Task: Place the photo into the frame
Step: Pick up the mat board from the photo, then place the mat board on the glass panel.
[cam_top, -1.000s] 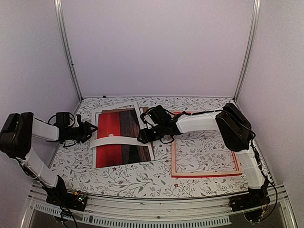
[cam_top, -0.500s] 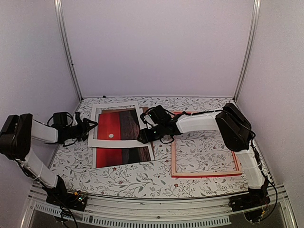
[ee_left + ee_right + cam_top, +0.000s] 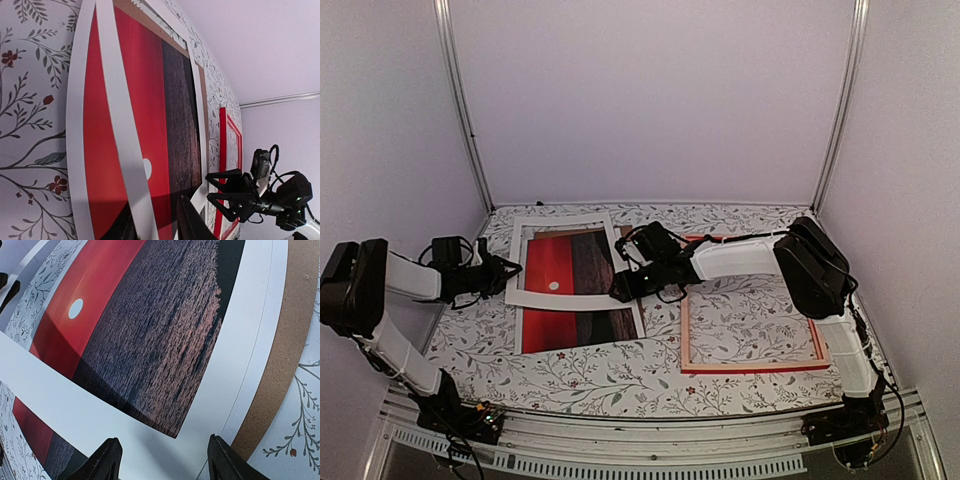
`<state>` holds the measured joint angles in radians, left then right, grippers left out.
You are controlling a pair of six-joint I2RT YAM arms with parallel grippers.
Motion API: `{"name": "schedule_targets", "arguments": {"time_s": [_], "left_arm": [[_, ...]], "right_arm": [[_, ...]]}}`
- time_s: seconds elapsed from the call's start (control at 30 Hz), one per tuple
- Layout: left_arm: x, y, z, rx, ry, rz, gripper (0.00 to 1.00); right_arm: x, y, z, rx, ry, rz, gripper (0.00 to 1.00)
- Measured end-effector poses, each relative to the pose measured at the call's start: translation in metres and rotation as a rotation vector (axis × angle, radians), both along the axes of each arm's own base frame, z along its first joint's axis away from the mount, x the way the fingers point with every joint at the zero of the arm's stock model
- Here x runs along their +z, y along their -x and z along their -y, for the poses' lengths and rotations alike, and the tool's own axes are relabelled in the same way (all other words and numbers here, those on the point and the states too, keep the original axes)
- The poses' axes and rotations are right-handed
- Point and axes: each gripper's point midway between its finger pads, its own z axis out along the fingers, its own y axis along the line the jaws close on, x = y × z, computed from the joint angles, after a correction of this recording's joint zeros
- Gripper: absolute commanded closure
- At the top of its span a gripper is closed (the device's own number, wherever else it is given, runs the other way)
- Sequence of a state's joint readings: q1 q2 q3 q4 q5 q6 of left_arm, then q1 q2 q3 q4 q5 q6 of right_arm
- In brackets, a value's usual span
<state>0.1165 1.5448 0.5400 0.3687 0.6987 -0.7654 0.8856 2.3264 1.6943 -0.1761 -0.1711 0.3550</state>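
The photo (image 3: pixel 570 325), half red with a white dot and half dark streaky, lies flat left of centre; it also shows in the left wrist view (image 3: pixel 145 100) and the right wrist view (image 3: pixel 150 330). A white mat (image 3: pixel 565 299) lies over it, raised at its left side. My left gripper (image 3: pixel 503 272) (image 3: pixel 152 216) is closing on the mat's strip (image 3: pixel 115 125) at that left side. My right gripper (image 3: pixel 620 290) (image 3: pixel 165 465) is open just above the mat's near right corner (image 3: pixel 150 440). The red frame (image 3: pixel 752 368) lies flat to the right, also seen in the left wrist view (image 3: pixel 222 145).
A brown backing board (image 3: pixel 280 365) lies under the photo, its edge showing along the right side. The floral table cover (image 3: pixel 600 375) runs to the cage posts and the back wall. The frame's opening shows only the cover.
The mat, bowed up across the photo a second ago, now lies flatter and further back. My left gripper has risen slightly. The right arm has not moved.
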Motion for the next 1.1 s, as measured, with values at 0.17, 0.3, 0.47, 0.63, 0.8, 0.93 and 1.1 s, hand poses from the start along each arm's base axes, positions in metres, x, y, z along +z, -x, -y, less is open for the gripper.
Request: {"name": "schedule_targets", "arguments": {"time_s": [0.17, 0.3, 0.47, 0.63, 0.8, 0.93, 1.1], "left_arm": [[-0.002, 0.001, -0.003, 0.005, -0.029, -0.012, 0.88], [0.004, 0.001, -0.004, 0.004, -0.047, -0.001, 1.00], [0.018, 0.001, -0.004, 0.001, -0.058, 0.029, 1.00], [0.050, 0.002, 0.005, -0.022, -0.067, 0.096, 1.00], [0.101, 0.007, 0.029, -0.084, -0.069, 0.210, 1.00], [0.154, 0.019, 0.058, -0.151, -0.052, 0.325, 1.00], [0.210, 0.037, 0.096, -0.235, -0.015, 0.435, 1.00]], "right_arm": [[0.000, 0.000, 0.000, 0.005, 0.001, 0.004, 0.33], [0.002, 0.002, -0.001, 0.014, 0.003, 0.011, 0.26], [0.006, 0.006, 0.010, 0.011, 0.018, 0.001, 0.14], [0.033, 0.009, 0.044, -0.027, 0.025, -0.007, 0.11], [0.097, -0.014, 0.098, -0.146, -0.009, 0.082, 0.10], [0.133, -0.034, 0.154, -0.276, -0.016, 0.151, 0.09], [0.127, -0.044, 0.228, -0.431, 0.064, 0.150, 0.09]]}}
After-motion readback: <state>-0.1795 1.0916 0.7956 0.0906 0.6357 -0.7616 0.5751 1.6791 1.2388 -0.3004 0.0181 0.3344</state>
